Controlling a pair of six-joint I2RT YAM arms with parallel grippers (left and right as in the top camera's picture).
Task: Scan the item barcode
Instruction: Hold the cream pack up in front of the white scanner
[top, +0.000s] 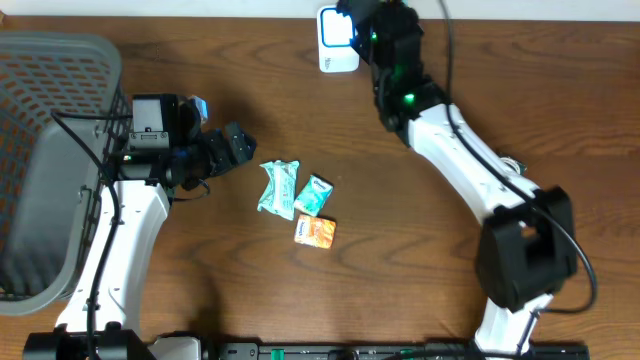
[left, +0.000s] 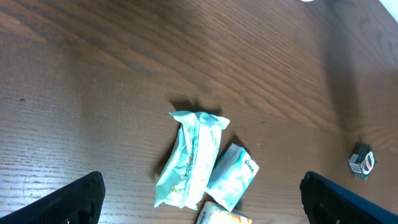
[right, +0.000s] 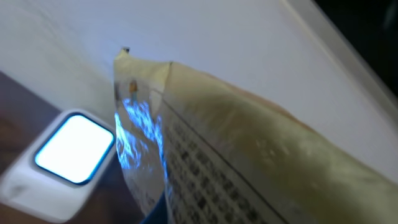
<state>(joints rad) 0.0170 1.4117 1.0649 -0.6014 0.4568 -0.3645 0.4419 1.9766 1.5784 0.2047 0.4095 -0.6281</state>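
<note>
Dark brown wood-grain bench (top: 500, 100) fills the overhead view, with a white wall along its far edge. At that far edge, near the middle, stands a white rounded scanner block (top: 335, 45) with a glowing, blue-rimmed screen (right: 74, 149).

The right arm (top: 450, 150) reaches from the near right corner up to the scanner. Its right jaws are closed together on a cream plastic packet (right: 249, 155) printed with small dark text, though the grip point itself lies outside the wrist view. The packet is held up in the air, tilted, just beside the scanner screen, and blue light falls across its crimped end.

A grey mesh basket (top: 40, 70) sits at the left edge of the bench. The left arm (top: 130, 220) rises beside it, and its left jaws stand wide apart and hold nothing; the 2 dark fingertips (left: 81, 199) show at the bottom corners of the left wrist view.

Near the bench's middle, just right of the left jaws, lie 3 packets in a cluster: a long crinkled pale teal packet (top: 277, 187), a smaller teal and white packet (top: 314, 195) touching its right side, and an orange packet (top: 316, 231) at the near end of both.

A small dark grey object (left: 360, 160) lies apart to the right, too small to identify.
</note>
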